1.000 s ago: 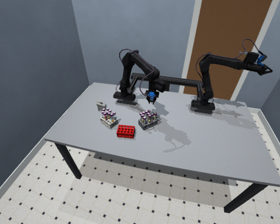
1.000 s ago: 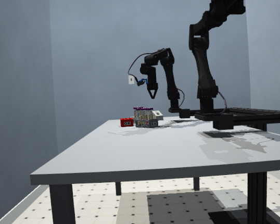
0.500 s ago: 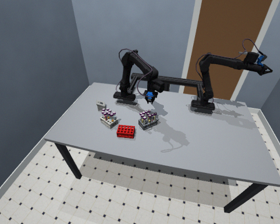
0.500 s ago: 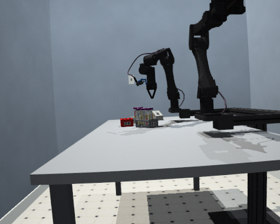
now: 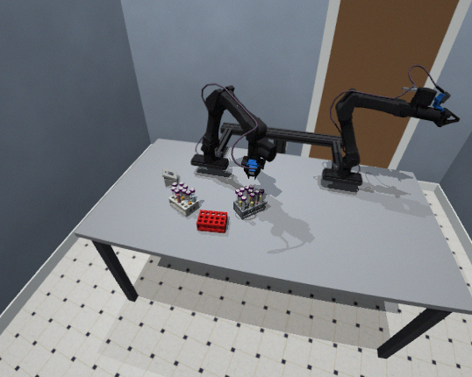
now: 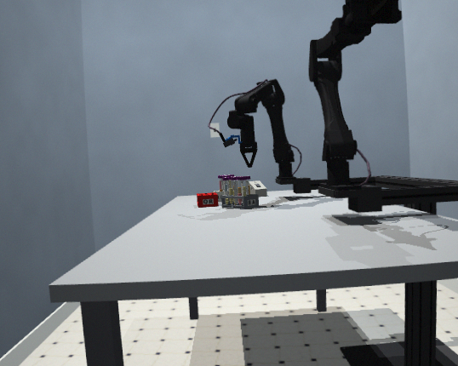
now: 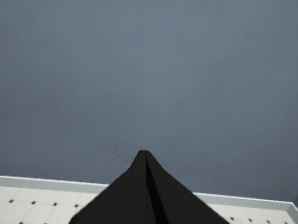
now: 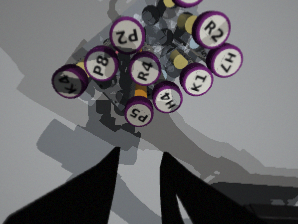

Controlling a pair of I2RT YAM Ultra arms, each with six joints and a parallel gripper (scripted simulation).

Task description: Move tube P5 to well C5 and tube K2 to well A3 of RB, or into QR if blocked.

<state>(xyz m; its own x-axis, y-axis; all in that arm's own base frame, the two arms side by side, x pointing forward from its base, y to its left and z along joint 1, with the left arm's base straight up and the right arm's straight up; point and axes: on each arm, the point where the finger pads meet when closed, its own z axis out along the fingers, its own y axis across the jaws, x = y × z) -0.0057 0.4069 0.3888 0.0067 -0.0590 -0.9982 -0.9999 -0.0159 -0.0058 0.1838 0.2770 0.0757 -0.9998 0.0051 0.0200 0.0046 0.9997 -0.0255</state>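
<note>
Tube P5 (image 8: 139, 113) stands in grey source rack RA (image 5: 251, 212) (image 6: 252, 202), its purple-rimmed cap the nearest to my right fingertips. K2's label cannot be made out. My right gripper (image 5: 252, 176) (image 6: 249, 166) (image 8: 140, 157) is partly open and empty, above RA and lined up with P5's cap. White rack RB (image 5: 177, 206) holds several purple-capped tubes; its wells are too small to read. Red quarantine rack QR (image 5: 211, 228) (image 6: 208, 200) shows no tubes. My left gripper (image 5: 457, 118) (image 7: 143, 158) is shut and empty, raised far from the racks.
Caps P2, P8, K4, R4, H4, K1, H7 and R2 crowd beside P5 in the right wrist view. A small pale box (image 5: 170, 174) (image 6: 258, 187) stands behind RB. QR stands in front, between RB and RA. The grey table (image 5: 336, 245) carries them all.
</note>
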